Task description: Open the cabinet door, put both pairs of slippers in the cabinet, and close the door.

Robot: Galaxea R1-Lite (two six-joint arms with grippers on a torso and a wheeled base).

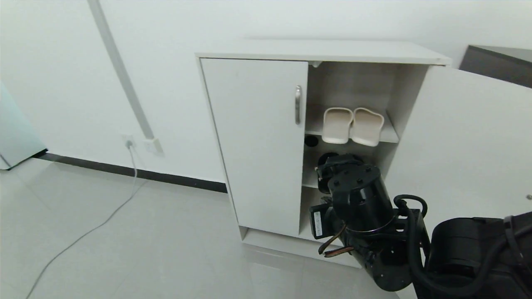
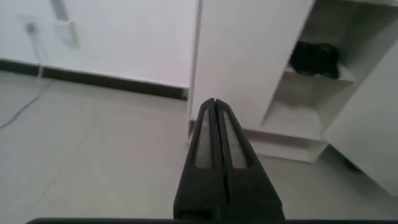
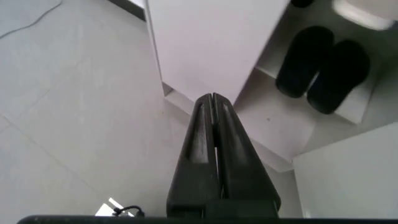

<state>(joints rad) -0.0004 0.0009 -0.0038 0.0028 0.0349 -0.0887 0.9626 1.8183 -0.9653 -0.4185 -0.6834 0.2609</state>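
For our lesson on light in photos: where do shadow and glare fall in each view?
Head view: the white two-door cabinet shades its interior behind the pair of beige slippers. Right wrist view: the pair of black slippers sits in shade; a bright glare patch marks the grey floor tiles. Left wrist view: even light, no glare.

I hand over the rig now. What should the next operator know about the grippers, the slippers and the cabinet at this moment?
Left gripper: shut, empty.
Right gripper: shut, empty, in front of the cabinet opening.
Beige slippers lie on the upper shelf, black slippers on the shelf below.
Done: right door open, both pairs inside.
To do: close that door.
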